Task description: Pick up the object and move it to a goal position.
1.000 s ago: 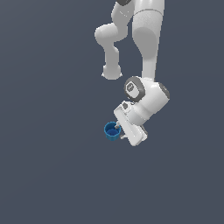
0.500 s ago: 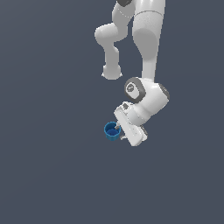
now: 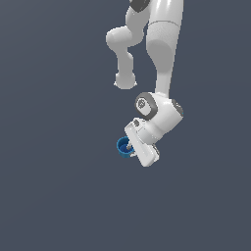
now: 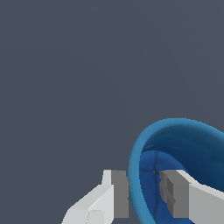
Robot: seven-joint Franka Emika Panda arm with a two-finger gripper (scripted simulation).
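The object is a small blue cup (image 3: 121, 148) with a lighter rim, seen at mid-height in the exterior view, just to that view's left of the white hand. My gripper (image 3: 129, 146) straddles one side of the cup's wall. The wrist view shows the cup (image 4: 175, 124) close up, with its open mouth facing the camera. One grey pad (image 4: 119, 192) lies against the outside of the wall and the other pad (image 4: 170, 192) is inside the cup. The gripper (image 4: 144, 194) is open around that wall. The cup's base is hidden.
The white arm (image 3: 164, 44) comes down from the top of the exterior view to the hand. Everything around it is a plain dark grey background, with no other objects or edges in view.
The wrist and hand have shifted slightly lower and toward the exterior view's left. The cup stays almost where it was.
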